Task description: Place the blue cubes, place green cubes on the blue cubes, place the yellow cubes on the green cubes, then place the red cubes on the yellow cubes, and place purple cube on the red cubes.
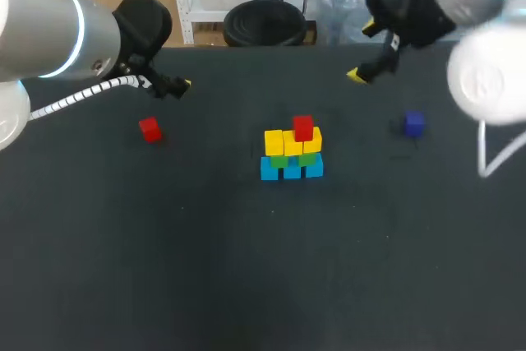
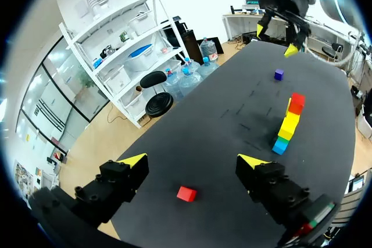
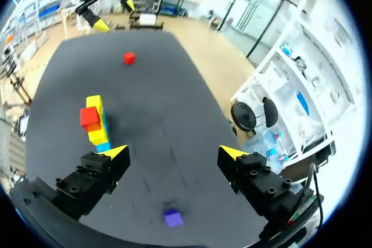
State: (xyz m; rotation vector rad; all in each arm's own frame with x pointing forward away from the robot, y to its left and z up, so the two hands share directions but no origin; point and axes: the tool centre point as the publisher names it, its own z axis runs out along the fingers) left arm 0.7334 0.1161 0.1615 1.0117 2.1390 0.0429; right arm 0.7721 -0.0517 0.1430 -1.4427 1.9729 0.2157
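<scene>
A stack point(image 1: 292, 152) stands mid-table: blue cubes point(image 1: 292, 168) at the base, green cubes point(image 1: 294, 159) on them, yellow cubes point(image 1: 289, 142) above, and one red cube point(image 1: 302, 127) on top. A loose red cube point(image 1: 149, 129) lies at the left, just ahead of my open left gripper point(image 2: 192, 161), which hovers above it with nothing held. A purple cube point(image 1: 413, 123) lies at the right, below my open right gripper point(image 3: 173, 152), also empty. The stack point(image 2: 289, 121) shows in the left wrist view and, as the stack point(image 3: 95, 121), in the right wrist view, where the purple cube point(image 3: 172, 218) lies between the fingers.
The black table point(image 1: 246, 269) stretches wide in front of the stack. Its far edge point(image 1: 271, 45) runs close behind both grippers.
</scene>
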